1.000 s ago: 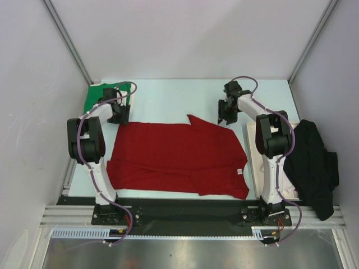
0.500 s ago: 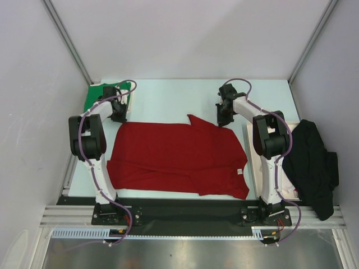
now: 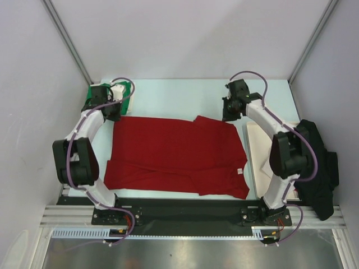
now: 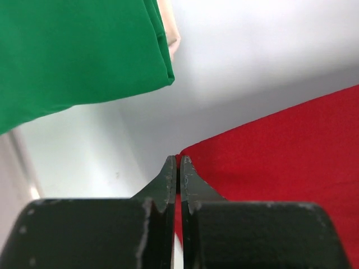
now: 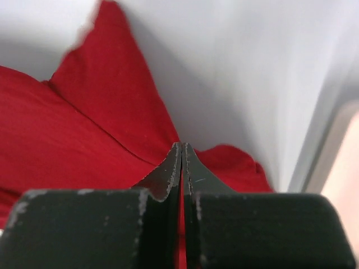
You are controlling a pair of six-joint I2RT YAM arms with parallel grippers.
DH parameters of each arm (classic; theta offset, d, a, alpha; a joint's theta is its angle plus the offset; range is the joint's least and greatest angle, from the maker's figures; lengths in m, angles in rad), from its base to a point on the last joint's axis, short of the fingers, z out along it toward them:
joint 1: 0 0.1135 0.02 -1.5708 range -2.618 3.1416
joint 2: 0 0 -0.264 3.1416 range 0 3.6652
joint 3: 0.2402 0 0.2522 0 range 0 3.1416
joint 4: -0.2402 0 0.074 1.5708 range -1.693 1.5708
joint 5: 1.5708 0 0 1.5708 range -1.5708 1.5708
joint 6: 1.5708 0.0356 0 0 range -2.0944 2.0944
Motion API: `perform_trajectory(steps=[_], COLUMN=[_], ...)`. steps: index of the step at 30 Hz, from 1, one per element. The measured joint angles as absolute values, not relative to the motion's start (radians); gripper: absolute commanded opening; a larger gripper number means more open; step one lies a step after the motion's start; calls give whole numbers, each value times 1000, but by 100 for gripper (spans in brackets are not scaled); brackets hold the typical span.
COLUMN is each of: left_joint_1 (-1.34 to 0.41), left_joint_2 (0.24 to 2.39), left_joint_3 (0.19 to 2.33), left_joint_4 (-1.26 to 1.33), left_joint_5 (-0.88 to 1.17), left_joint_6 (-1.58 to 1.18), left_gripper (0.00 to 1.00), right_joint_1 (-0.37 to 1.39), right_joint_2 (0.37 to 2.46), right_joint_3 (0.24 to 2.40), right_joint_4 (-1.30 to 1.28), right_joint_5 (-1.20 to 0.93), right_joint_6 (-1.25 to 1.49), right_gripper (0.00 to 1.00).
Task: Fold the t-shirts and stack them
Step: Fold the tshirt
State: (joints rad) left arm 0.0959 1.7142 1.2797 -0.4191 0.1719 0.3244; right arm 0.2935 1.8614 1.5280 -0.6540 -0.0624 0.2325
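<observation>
The deep red t-shirt (image 3: 176,157) lies spread across the middle of the table, a small white label (image 3: 239,171) near its right edge. My left gripper (image 3: 115,115) is shut on the red t-shirt's far-left corner (image 4: 188,154); red cloth shows between the jaws. My right gripper (image 3: 231,116) is shut on the far-right corner (image 5: 224,162), red cloth again pinched between the jaws. The bright green t-shirt (image 3: 104,92) lies folded at the far left corner of the table, just beyond the left gripper (image 4: 178,159), and fills the upper left of the left wrist view (image 4: 78,50).
A cream board (image 3: 253,151) lies flat to the right of the red shirt. A black garment (image 3: 314,162) is draped over the table's right edge. White walls and metal posts enclose the table on three sides.
Both grippers shut on the red shirt's far corners and lifted them. Both arms then moved toward the back and the far edge has been pulled straighter.
</observation>
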Motion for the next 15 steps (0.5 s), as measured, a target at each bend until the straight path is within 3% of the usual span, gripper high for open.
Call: perform_trajectory(steps=[12,15], left_joint_1=[127,155], left_joint_2=[1456,1441], left_joint_3=[970,906], left_joint_4=[-458,-497], left_joint_5=[190,191], left_joint_6=[559,620], left_gripper=[0,4], right_joint_1=[437,489], right_joint_2=[1414,1349], right_joint_3=[1010,873], right_joint_4=[-634,-627], right_joint_5=[10,18], right_joint_6=[393,466], right_gripper=[0,13])
